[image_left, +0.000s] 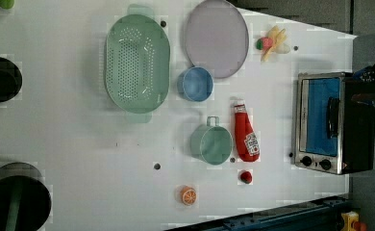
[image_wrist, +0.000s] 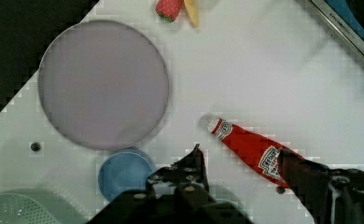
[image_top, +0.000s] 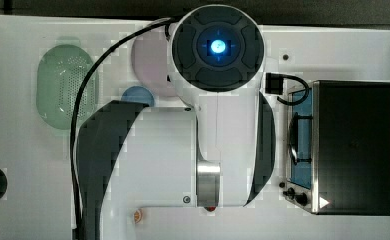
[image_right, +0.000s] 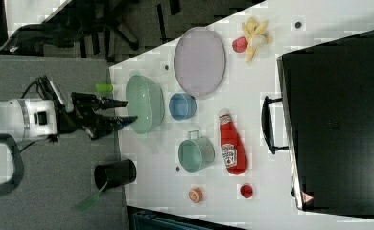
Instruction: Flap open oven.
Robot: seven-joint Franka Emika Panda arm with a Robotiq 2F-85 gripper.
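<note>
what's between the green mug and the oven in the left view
The ketchup bottle lies between the green mug and the oven; past the bottle, only bare white table before the oven door.

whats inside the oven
Can't tell. The oven has its door shut, and the blue-tinted glass with its bar handle across it covers the inside. Nothing sits on its black top.
</note>
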